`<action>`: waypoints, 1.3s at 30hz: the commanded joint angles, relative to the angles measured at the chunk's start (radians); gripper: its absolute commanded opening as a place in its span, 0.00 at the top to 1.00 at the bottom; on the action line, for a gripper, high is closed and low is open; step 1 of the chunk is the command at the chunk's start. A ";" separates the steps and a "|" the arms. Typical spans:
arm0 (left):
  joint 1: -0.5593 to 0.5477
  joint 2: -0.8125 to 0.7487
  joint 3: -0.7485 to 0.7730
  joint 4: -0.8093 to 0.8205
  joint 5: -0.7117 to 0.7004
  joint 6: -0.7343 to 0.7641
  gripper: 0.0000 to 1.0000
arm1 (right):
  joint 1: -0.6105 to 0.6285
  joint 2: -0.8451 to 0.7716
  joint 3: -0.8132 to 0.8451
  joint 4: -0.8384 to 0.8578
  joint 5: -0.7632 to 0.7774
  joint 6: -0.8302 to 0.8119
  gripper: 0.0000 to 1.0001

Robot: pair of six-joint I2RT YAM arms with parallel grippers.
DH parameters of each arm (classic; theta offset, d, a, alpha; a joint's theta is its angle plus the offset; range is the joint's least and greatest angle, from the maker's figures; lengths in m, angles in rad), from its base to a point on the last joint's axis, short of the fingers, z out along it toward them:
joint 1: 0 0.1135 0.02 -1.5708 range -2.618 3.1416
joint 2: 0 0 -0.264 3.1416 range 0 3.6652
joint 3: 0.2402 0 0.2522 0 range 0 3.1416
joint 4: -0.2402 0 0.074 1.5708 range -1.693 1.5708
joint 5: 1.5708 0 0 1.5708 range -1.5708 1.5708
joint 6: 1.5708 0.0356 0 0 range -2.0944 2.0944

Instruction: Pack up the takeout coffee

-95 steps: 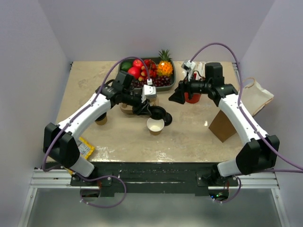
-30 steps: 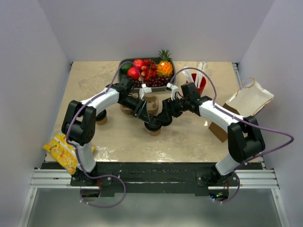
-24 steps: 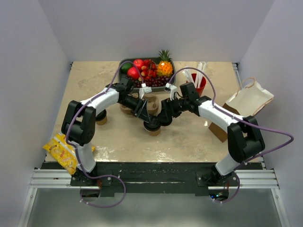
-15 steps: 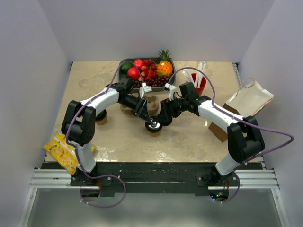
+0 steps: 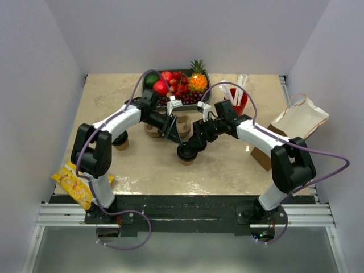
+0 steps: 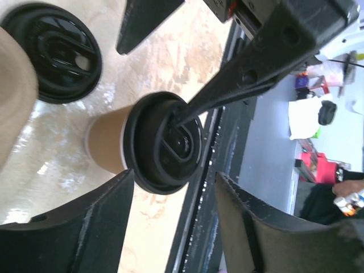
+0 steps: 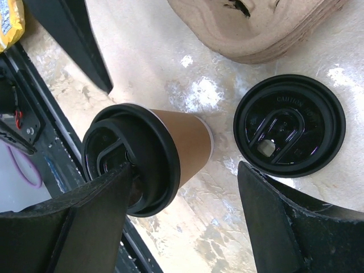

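Over the middle of the tabletop [image 5: 239, 170] the left arm [image 5: 114, 122] and right arm [image 5: 259, 132] meet from either side. At the far edge sits a fruit tray [image 5: 209, 91]. A brown bag [image 5: 266, 152] is by the right edge, and a red cup [image 5: 236, 103] holding straws is near the far-right corner. A carrier [image 5: 182, 123] lies between the tray and the middle.

Just on the carrier's near side the coffee [image 5: 185, 152] stands upright with its black lid [image 6: 165, 142] on. The left tool [image 6: 173, 181] is open, its fingers [image 6: 85, 227] spread to either side of the cup; I cannot tell whether they touch it. The right tool [image 7: 185, 168] is open wide, holding nothing, with one finger resting on top of the lid. A loose lid [image 7: 289, 126] lies flat on the tabletop just beside the coffee.
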 commanded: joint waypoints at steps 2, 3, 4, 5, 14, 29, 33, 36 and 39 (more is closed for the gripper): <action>0.004 -0.039 0.079 0.019 -0.051 -0.001 0.29 | 0.012 -0.001 0.044 -0.001 0.012 -0.014 0.23; 0.004 -0.039 0.089 0.019 -0.088 -0.001 0.26 | 0.014 0.000 0.047 -0.001 0.012 -0.015 0.23; 0.006 -0.042 0.105 0.019 -0.109 -0.003 0.23 | 0.018 0.005 0.049 -0.002 0.012 -0.017 0.23; 0.007 -0.056 0.109 0.031 -0.135 -0.006 0.20 | 0.020 0.005 0.052 -0.005 0.013 -0.018 0.23; 0.030 -0.244 -0.130 0.260 -0.326 -0.148 0.00 | 0.023 0.008 0.066 -0.004 -0.006 -0.029 0.23; 0.032 -0.126 -0.319 0.523 -0.056 -0.333 0.05 | 0.001 -0.015 0.066 -0.027 -0.211 -0.043 0.20; 0.035 -0.103 -0.342 0.555 -0.047 -0.368 0.06 | 0.001 -0.006 0.060 -0.067 -0.209 -0.078 0.21; 0.050 -0.094 -0.350 0.568 -0.034 -0.386 0.08 | 0.001 0.019 0.058 -0.096 -0.203 -0.108 0.21; 0.081 -0.103 -0.353 0.568 -0.024 -0.402 0.08 | 0.001 0.033 0.058 -0.082 -0.188 -0.101 0.22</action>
